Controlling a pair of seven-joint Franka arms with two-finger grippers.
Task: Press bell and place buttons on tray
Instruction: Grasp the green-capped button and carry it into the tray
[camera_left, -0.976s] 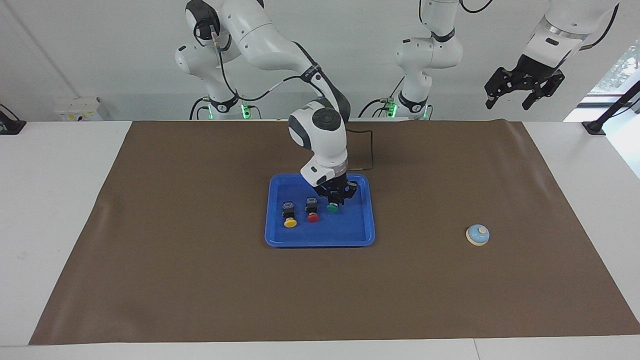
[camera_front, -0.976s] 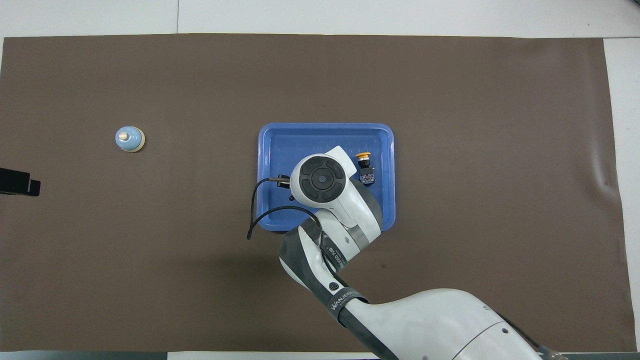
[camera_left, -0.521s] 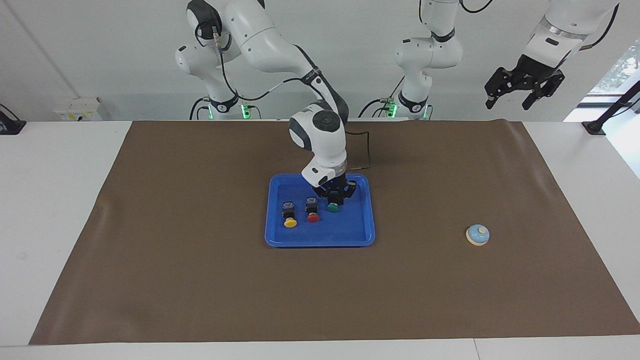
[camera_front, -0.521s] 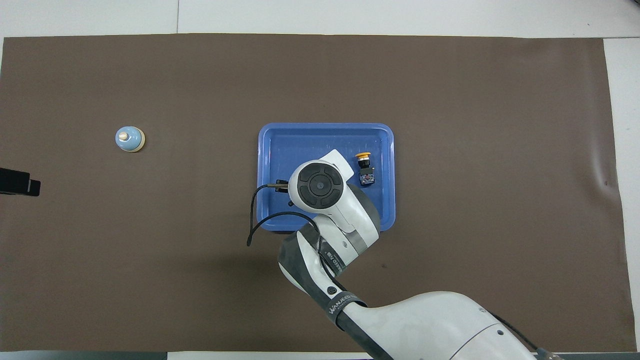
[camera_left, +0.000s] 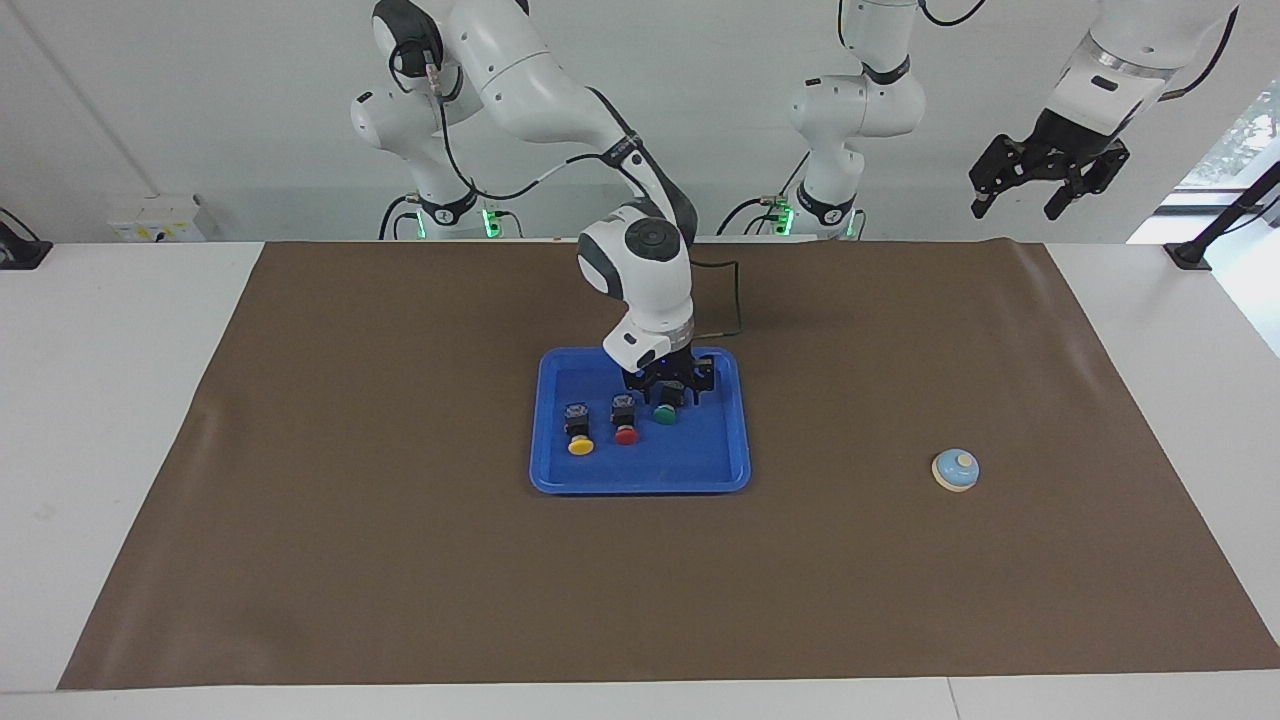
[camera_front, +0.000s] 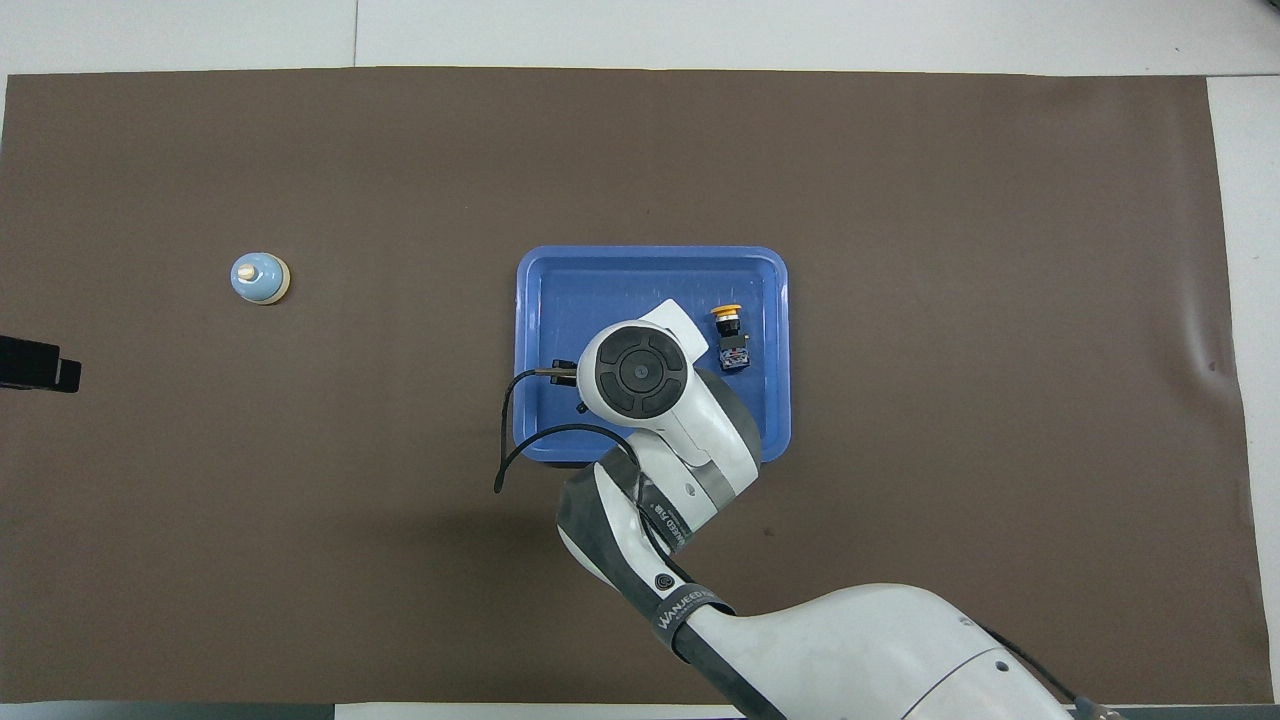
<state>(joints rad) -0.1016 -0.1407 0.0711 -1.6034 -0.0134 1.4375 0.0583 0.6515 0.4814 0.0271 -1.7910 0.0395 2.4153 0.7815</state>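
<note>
facing view, yellow, red, green buttons on blue tray, right end effector released

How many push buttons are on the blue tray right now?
3, side by side on the bright blue plastic tray: yellow-capped button, red-capped button, green-capped button under the right gripper.

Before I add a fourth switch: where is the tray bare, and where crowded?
Bare: the blue tray strip between the three caps and its rim farthest from the robots. Crowded: yellow button, red button, green button in a row, right pincer over green.
</note>
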